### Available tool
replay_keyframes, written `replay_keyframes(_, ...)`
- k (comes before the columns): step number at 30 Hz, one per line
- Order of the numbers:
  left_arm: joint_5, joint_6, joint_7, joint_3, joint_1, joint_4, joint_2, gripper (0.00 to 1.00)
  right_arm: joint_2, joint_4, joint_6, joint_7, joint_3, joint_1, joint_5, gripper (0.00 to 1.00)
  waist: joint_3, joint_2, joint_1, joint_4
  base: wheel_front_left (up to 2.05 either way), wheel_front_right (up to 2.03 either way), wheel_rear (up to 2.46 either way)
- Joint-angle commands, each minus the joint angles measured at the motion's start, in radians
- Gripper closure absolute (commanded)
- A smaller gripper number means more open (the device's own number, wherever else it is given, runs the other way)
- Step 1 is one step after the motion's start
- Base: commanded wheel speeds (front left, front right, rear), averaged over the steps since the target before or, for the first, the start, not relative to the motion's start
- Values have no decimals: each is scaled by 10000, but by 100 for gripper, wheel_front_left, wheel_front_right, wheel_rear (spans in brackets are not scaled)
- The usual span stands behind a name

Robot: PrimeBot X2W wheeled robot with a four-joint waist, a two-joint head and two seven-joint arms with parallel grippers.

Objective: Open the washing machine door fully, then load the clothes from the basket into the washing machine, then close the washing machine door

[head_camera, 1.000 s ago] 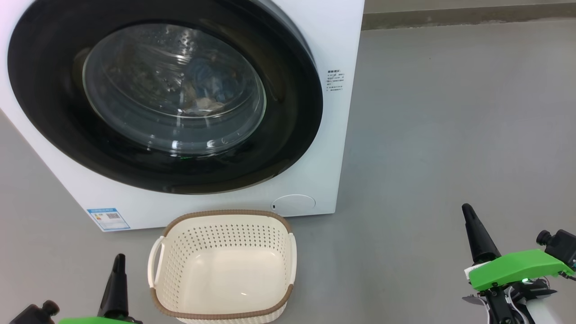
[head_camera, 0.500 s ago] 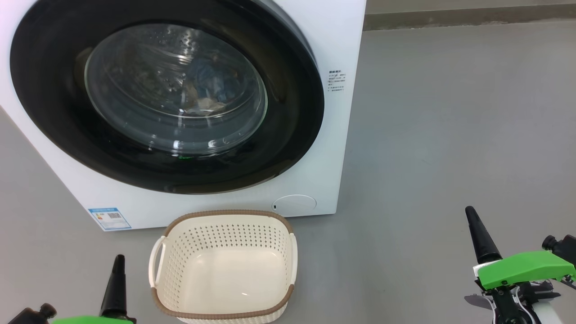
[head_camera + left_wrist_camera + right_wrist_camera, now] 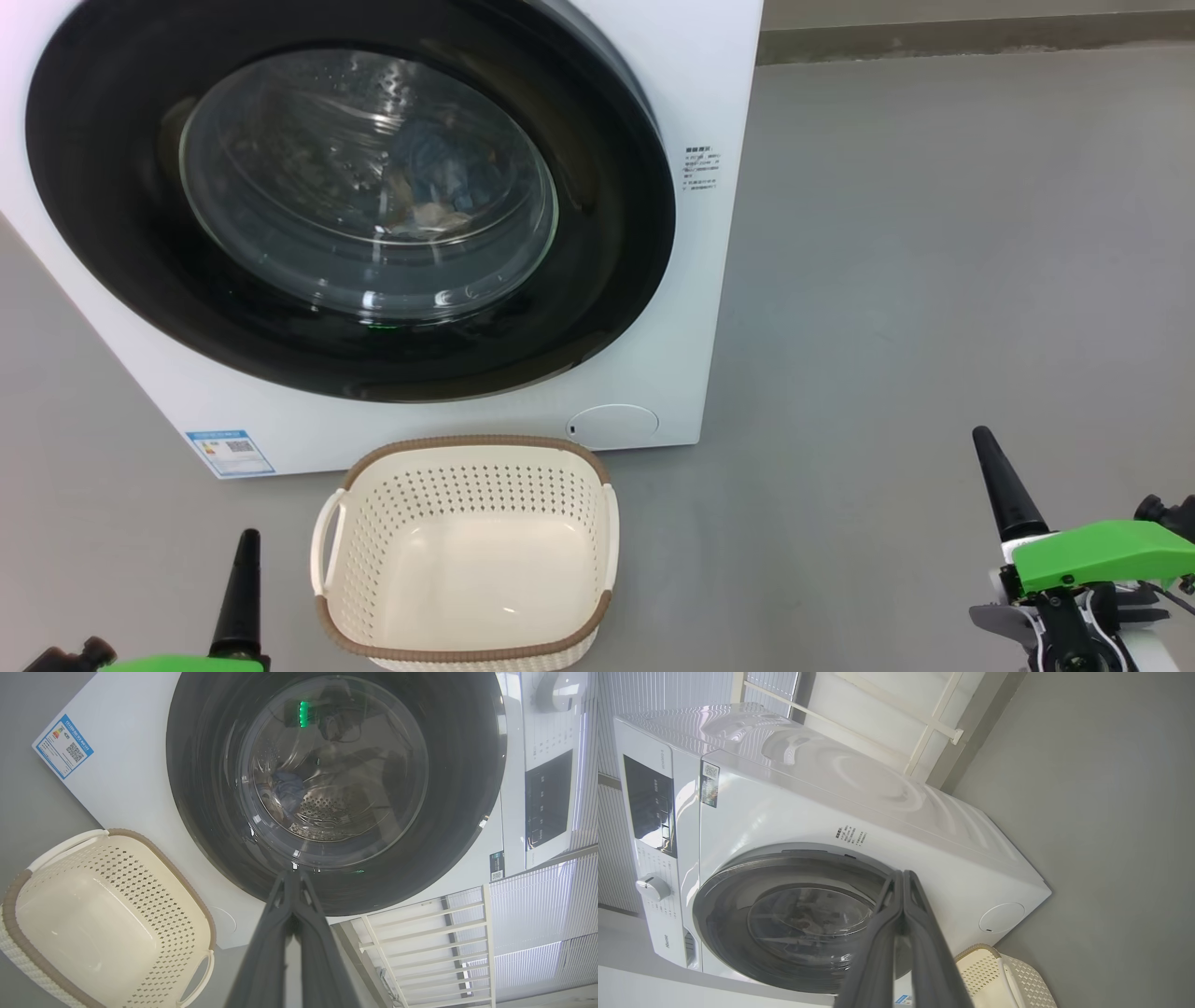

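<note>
The washing machine stands at the upper left of the head view, with the washing machine door lying flat against its front. Blue and cream clothes show through the glass, inside the drum. The basket sits on the floor just below the door, holding nothing. My left gripper is shut, left of the basket. My right gripper is shut, far right over bare floor. The left wrist view looks past my left gripper at the door, clothes and basket. My right gripper points at the door.
Grey floor spreads to the right of the machine, up to a baseboard at the back. A white railing and window blinds stand beside the machine. Its control panel and dial are on the upper front.
The head view has drifted slightly, so the machine sits a touch further right. My right gripper has slid a little to the right. The door, basket and left gripper are unchanged.
</note>
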Motion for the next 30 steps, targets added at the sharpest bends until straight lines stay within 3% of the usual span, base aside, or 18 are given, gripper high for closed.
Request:
replay_keyframes(1, -253, -28, 105, 303, -476, -159, 83, 100, -63, -318, 8, 69, 29, -95, 317, 100, -1, 0, 0, 3, 0, 0, 0)
replay_keyframes(30, -2610, -37, 931, 828, -599, -136, -286, 100, 333, -465, 2, 893, -691, 20, 2842, 100, -28, 0, 0, 76, 0, 0, 0)
